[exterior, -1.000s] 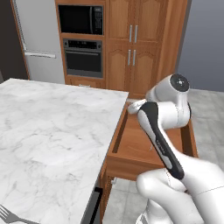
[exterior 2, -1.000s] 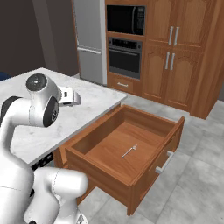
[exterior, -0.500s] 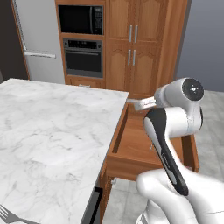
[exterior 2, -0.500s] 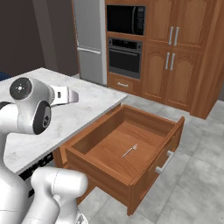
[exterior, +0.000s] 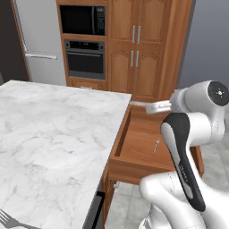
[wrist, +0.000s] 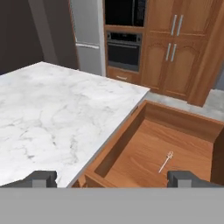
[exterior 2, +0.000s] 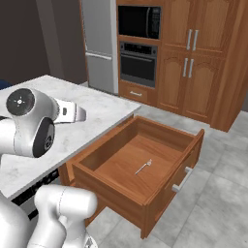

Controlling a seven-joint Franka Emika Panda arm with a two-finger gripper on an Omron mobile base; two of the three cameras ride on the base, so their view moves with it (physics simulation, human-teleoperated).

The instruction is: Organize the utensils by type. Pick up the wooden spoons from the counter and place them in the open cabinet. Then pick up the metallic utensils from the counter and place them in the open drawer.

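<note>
The drawer stands pulled out beside the counter, and a small grey metal spoon lies on its flat bottom. A grey metal fork rests on the counter's near corner, cut off by the picture's edge. My gripper hangs above and behind the drawer's near corner, open, its fingertips far apart with nothing between them. The wooden spoons and the open cabinet are out of view.
Beyond the counter stand a grey fridge, a built-in oven with a microwave above it, and tall wooden cabinets with paired slim handles. Grey tiled floor lies to the right of the drawer.
The arm has drawn back and up from over the drawer, its big joint swinging away from the counter's corner. The spoon in the drawer and the fork have stayed put.
</note>
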